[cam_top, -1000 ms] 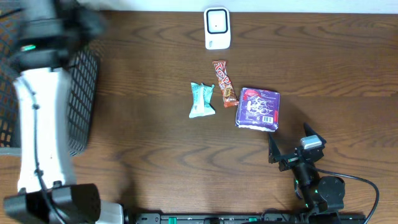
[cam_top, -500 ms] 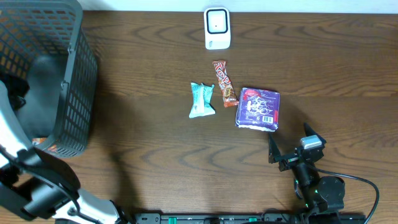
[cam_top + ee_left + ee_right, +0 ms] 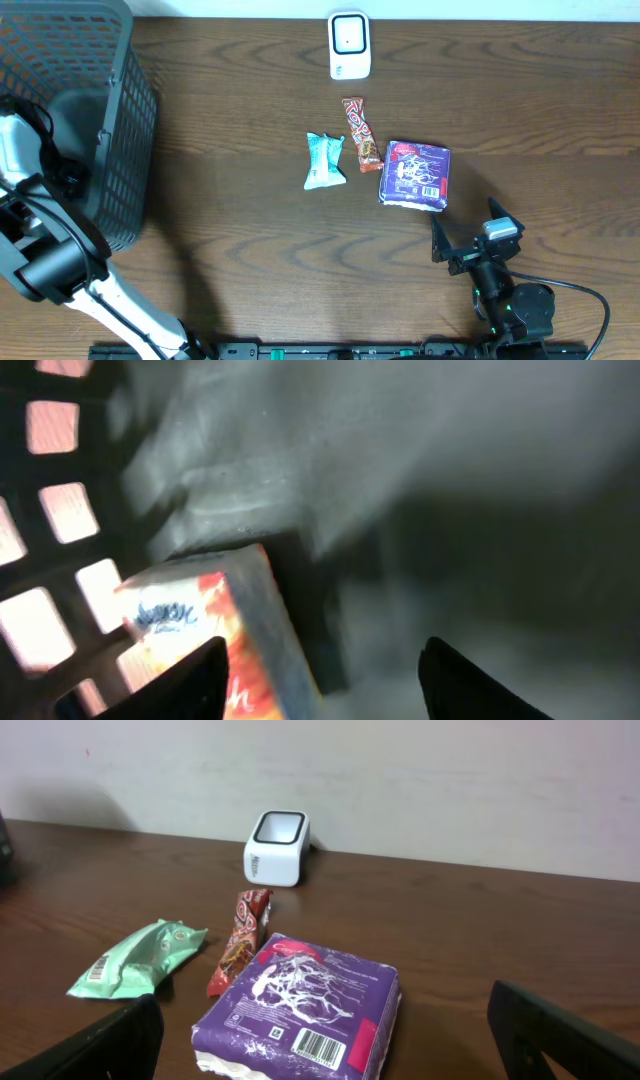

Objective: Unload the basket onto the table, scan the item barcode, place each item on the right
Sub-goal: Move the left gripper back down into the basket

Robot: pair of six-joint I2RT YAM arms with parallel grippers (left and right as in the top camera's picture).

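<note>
My left gripper [image 3: 325, 685] is down inside the black mesh basket [image 3: 120, 150], jaws open. An orange and white box [image 3: 205, 630] lies on the basket floor against the left finger [image 3: 190, 680], its blurred edge reaching into the gap. The white scanner [image 3: 349, 45] stands at the table's back. In front of it lie a brown candy bar [image 3: 361, 133], a green packet [image 3: 323, 160] and a purple package [image 3: 416, 174], whose barcode [image 3: 322, 1045] faces up. My right gripper [image 3: 468, 226] rests open near the front edge, just short of the purple package [image 3: 305, 1000].
The basket fills the table's left end, and its mesh wall [image 3: 55, 520] stands close beside my left gripper. The left arm [image 3: 30, 160] bends over the basket rim. Bare wood lies between the basket and the items.
The left arm has swung forward from over the basket's back end and now reaches down into it. The right arm and the items on the table have not moved.
</note>
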